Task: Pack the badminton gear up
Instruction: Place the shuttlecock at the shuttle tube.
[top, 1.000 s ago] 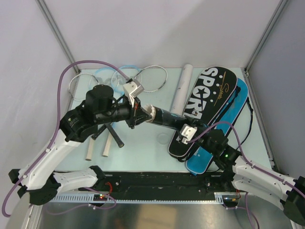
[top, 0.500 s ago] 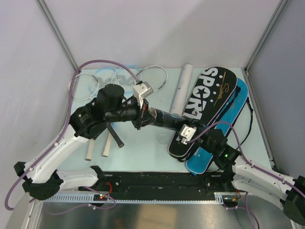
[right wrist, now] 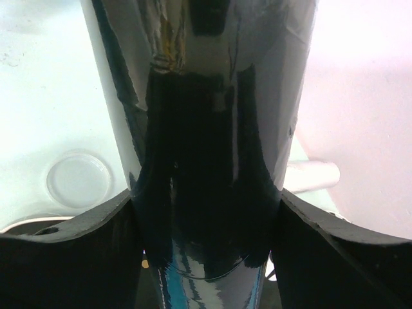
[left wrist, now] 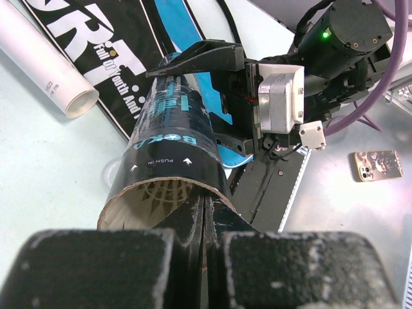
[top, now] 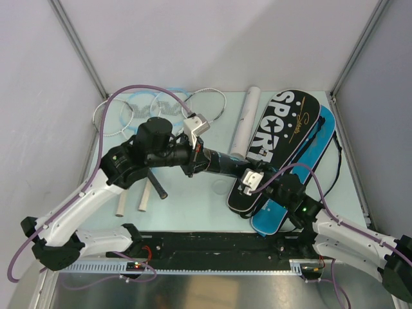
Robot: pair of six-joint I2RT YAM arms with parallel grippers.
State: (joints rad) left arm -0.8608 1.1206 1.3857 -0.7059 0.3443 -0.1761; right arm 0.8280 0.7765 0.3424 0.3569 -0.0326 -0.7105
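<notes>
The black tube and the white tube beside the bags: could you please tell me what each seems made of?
Black tube: likely cardboard, since its open end shows a raw tan inner wall; the outside is a glossy printed skin, mirror-like in the right wrist view. White tube: matte white with small print, cardboard or plastic; I cannot tell which.

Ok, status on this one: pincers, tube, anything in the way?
Left pincer shut, at the mouth of the glossy black cardboard tube. Right pincer clamped on its body. White feather shuttlecock inside; nothing else blocks the mouth.
</notes>
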